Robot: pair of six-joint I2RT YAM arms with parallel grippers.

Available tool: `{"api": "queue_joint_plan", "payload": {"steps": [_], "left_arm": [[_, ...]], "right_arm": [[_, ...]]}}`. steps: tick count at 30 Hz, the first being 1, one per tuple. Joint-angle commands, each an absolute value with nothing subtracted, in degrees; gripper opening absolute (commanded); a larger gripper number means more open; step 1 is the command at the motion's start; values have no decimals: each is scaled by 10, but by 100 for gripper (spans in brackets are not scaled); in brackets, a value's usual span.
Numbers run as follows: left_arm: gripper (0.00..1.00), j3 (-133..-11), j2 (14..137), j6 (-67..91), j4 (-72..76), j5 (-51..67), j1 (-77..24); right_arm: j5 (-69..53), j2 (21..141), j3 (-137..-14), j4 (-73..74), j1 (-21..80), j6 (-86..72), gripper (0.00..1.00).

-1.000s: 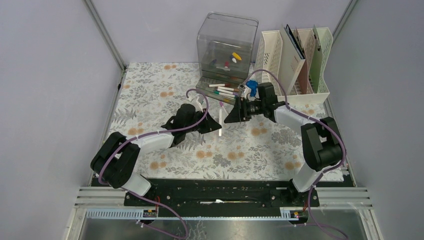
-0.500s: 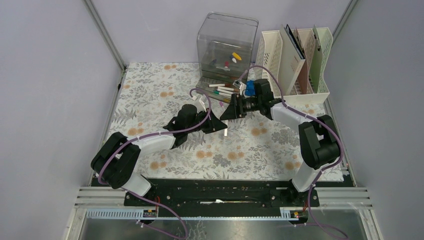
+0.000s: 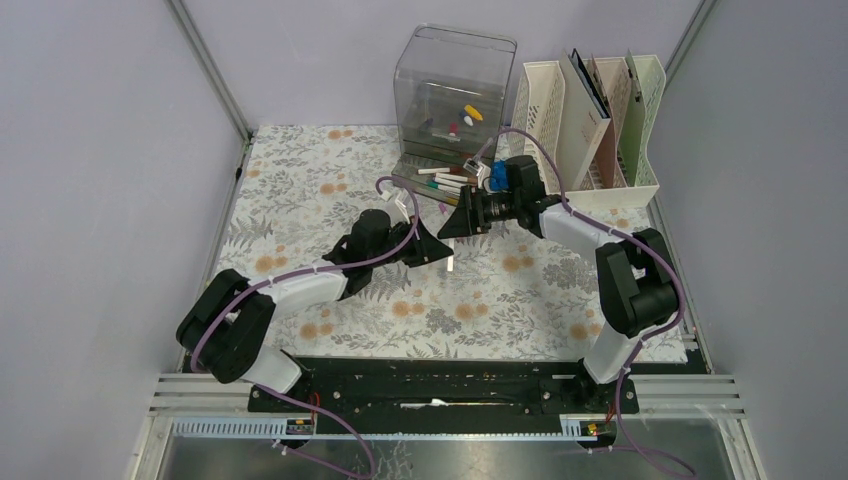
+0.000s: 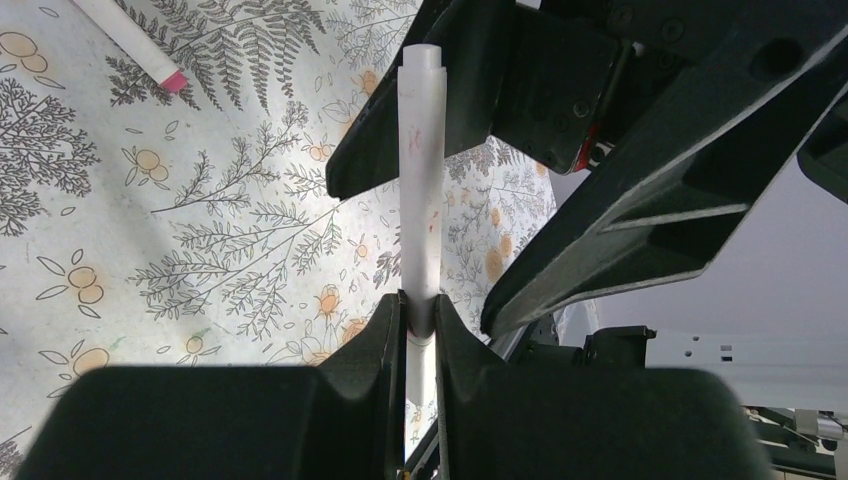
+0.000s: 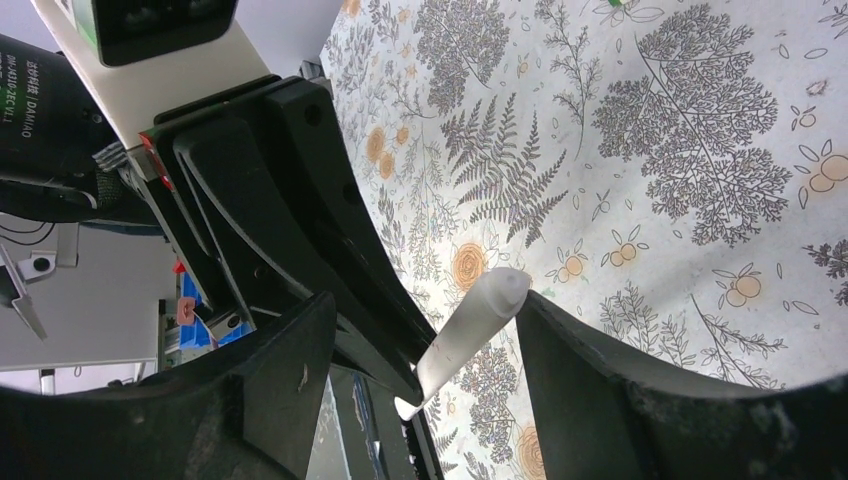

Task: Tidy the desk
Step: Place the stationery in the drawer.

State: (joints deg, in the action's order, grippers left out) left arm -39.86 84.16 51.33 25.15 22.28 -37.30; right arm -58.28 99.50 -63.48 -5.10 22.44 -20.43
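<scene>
Top view: my left gripper (image 3: 440, 250) and right gripper (image 3: 455, 222) are hovering tip to tip mid-frame over the desk (image 3: 300, 170) (floral cloth).

Left wrist view: my left fingers (image 4: 385, 330) are pinching a white pen (image 4: 420, 180), upright at centre.

Right wrist view: my right fingers (image 5: 290, 350) are standing spread, with the pen's tip sitting between them.

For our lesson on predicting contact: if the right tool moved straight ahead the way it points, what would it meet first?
Most likely the white marker, whose end sits between the open fingers of the right tool. Just behind it stands the left tool, gripping that marker. Depth is hard to judge.
</scene>
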Motion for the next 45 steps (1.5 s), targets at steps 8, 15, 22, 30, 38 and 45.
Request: {"api": "queue_joint_plan", "payload": {"steps": [8, 15, 22, 30, 38, 45], "left_arm": [[5, -392, 817, 513, 276, 219, -373], [5, -390, 810, 512, 274, 212, -373], [5, -386, 807, 513, 274, 210, -372], [5, -386, 806, 513, 274, 209, -372], [5, -388, 799, 508, 264, 195, -373], [5, -392, 797, 503, 253, 180, -372]], "right_arm": [[-598, 992, -667, -63, 231, -205, 73], [-598, 989, -661, -63, 231, -205, 73], [-598, 986, -654, -63, 231, -205, 73], [-598, 987, -653, -63, 231, -205, 73], [-598, 989, -635, -63, 231, -205, 73], [-598, 989, -603, -63, 231, -205, 73]]}}
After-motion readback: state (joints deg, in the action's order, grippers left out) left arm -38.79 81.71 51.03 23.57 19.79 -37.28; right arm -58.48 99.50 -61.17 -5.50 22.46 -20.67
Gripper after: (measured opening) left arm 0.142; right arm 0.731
